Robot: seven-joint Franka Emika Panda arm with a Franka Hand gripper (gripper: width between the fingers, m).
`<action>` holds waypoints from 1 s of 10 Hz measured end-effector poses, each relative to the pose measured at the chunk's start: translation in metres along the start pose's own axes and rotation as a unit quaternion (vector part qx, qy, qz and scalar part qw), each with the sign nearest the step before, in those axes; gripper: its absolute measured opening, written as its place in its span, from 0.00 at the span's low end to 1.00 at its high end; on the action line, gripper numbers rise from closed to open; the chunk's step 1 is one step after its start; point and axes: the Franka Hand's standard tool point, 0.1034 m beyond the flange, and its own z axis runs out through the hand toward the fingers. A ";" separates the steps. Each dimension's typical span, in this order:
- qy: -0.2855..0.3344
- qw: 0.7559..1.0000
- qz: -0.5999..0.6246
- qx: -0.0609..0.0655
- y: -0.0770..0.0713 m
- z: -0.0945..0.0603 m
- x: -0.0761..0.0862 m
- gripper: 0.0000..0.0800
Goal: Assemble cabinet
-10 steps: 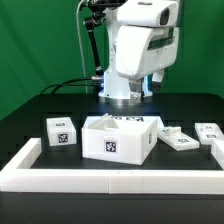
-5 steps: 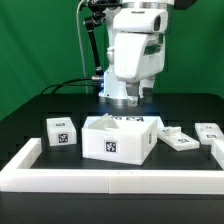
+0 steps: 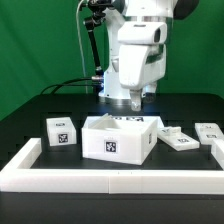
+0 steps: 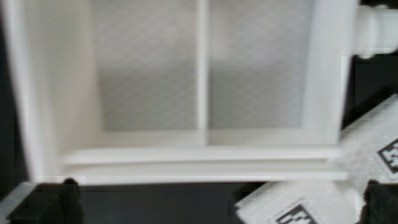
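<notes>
Exterior view, hand (image 3: 139, 98) spread wide, empty, above cabinet (image 3: 120, 136)

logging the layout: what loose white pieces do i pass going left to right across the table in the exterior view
small tagged block → cabinet shell → flat tagged piece → far tagged piece
</notes>
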 end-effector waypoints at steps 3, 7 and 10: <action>-0.001 1.000 0.000 0.003 -0.004 0.004 -0.001 1.00; 0.014 1.000 -0.013 -0.006 -0.025 0.021 -0.010 1.00; 0.018 1.000 -0.012 0.004 -0.045 0.046 -0.015 1.00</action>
